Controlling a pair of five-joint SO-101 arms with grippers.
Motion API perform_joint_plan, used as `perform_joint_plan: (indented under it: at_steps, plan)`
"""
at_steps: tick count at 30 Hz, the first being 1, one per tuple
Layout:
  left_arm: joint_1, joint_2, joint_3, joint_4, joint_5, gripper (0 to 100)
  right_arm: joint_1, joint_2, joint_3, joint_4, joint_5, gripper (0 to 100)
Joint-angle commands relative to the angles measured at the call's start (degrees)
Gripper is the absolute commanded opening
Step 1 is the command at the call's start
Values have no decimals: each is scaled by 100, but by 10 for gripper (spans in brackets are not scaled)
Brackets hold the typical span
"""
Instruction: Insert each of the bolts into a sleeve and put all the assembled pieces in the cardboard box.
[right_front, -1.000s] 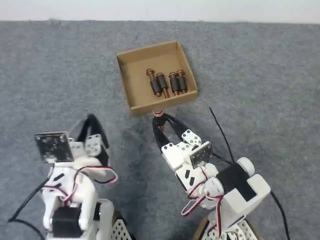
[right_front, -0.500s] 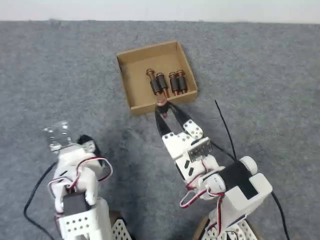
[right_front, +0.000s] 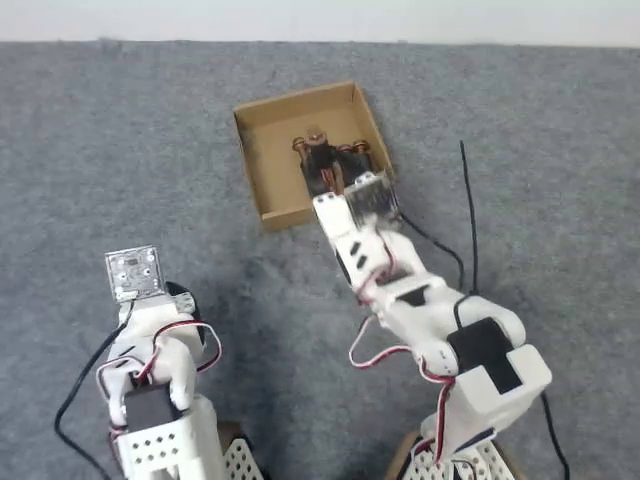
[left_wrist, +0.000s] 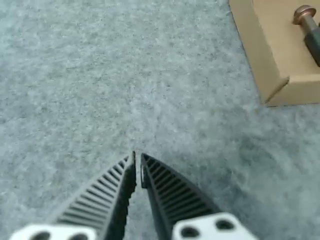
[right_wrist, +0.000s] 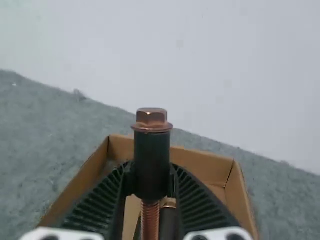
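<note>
R hand (right_wrist: 151, 174) clenched on assembled bolt-in-sleeve (right_wrist: 151, 147), held over cardboard box (right_front: 258, 135), apparently for release beside pcs (left_wrist: 306, 17) lying inside; L hand (left_wrist: 138, 167) closed, empty, parked near box corner.

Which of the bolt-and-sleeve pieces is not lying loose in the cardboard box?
The piece clamped in the right gripper, held over the cardboard box. The other pieces lie loose on the box floor.
</note>
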Motion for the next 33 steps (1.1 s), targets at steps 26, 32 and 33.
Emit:
perform_joint_plan:
  at_steps: [26, 32, 33]
  plan:
    - [0, -114, -57, -9, -123, 11, -163, 2721, -7613, 8831, 44, 6]
    - [0, -114, -57, -9, -123, 11, -224, 3310, -8229, 8963, 44, 6]
    - [0, -114, -57, -9, -123, 11, -242, 3398, -8290, 8954, 44, 7]
